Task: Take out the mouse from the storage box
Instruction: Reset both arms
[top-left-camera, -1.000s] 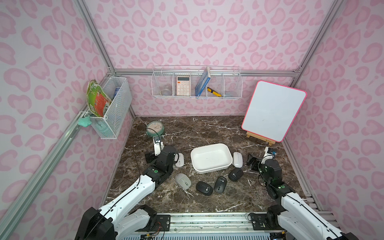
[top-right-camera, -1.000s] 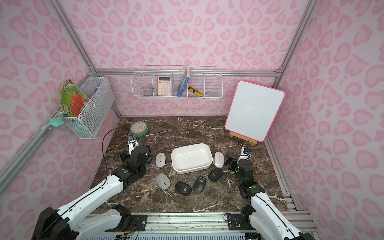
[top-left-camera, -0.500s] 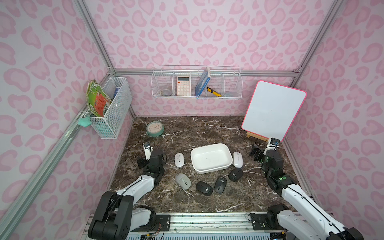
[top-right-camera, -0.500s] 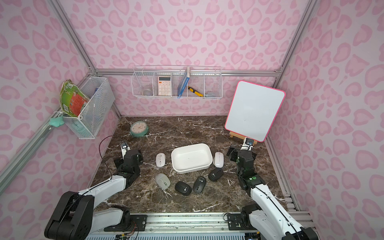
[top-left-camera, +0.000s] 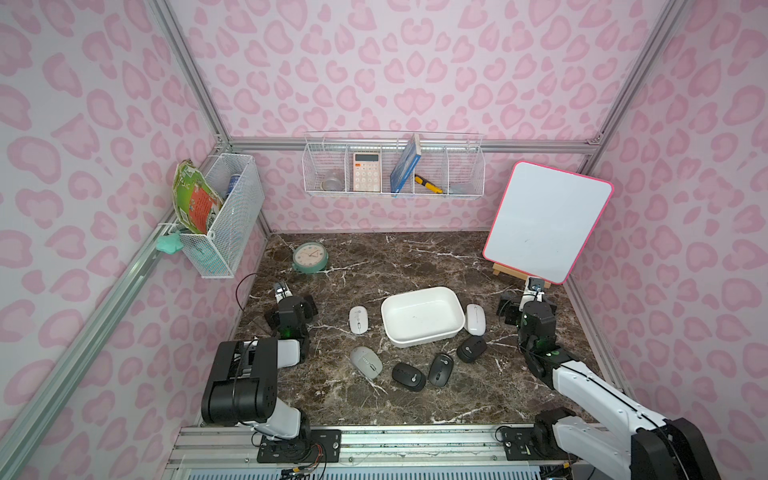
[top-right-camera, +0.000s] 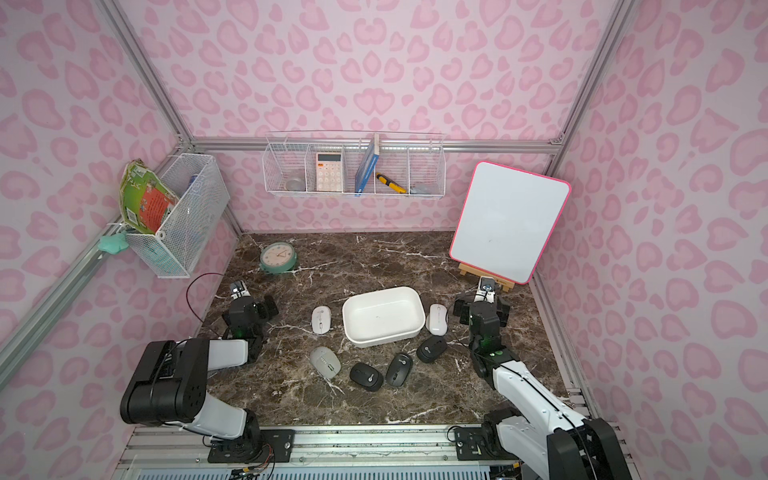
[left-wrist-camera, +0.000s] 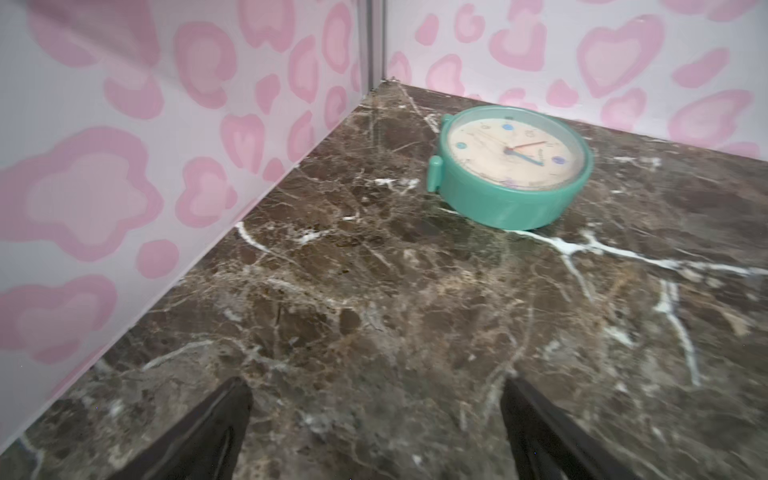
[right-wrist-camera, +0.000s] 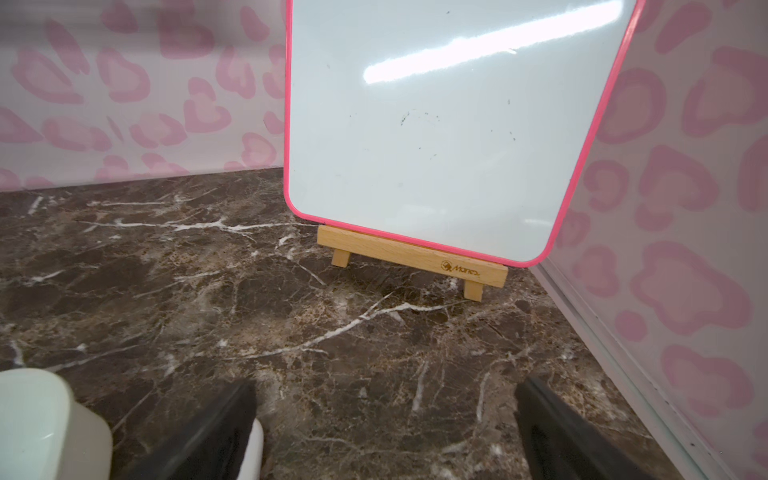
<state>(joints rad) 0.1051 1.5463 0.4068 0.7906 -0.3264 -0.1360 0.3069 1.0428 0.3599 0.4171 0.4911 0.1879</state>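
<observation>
1. On the near long side of the storage box (top-left-camera: 420, 318), on the marble: a grey mouse (top-left-camera: 365, 361) and three black mice (top-left-camera: 440, 369) lie in a loose arc. All are outside the box.
2. In the box itself, both top views show a bare white floor with no mouse inside. Its long axis runs across the table, arm to arm, slightly skewed.
3. At the box's short ends: the left-end white mouse (top-left-camera: 358, 320) and the right-end white mouse (top-left-camera: 476, 319) each lie just beside a wall, outside it. Their long axes run crosswise to the box's.
4. Out past the left-end mouse: the left gripper (left-wrist-camera: 376, 384) has its jaws spread wide with only bare marble between them. It points away from the box, toward the clock (left-wrist-camera: 513, 166).
5. Out past the right-end mouse: the right gripper (right-wrist-camera: 386, 384) also has its jaws spread and empty. It sits nearer the box than the left one does. It points away from the box toward the whiteboard (right-wrist-camera: 436, 124), with the box's corner at the frame edge.
6. Judgement: nothing is left in the box to lift, so the task looks done. Any further reach would mean turning back toward the box, and the right arm is closer.
</observation>
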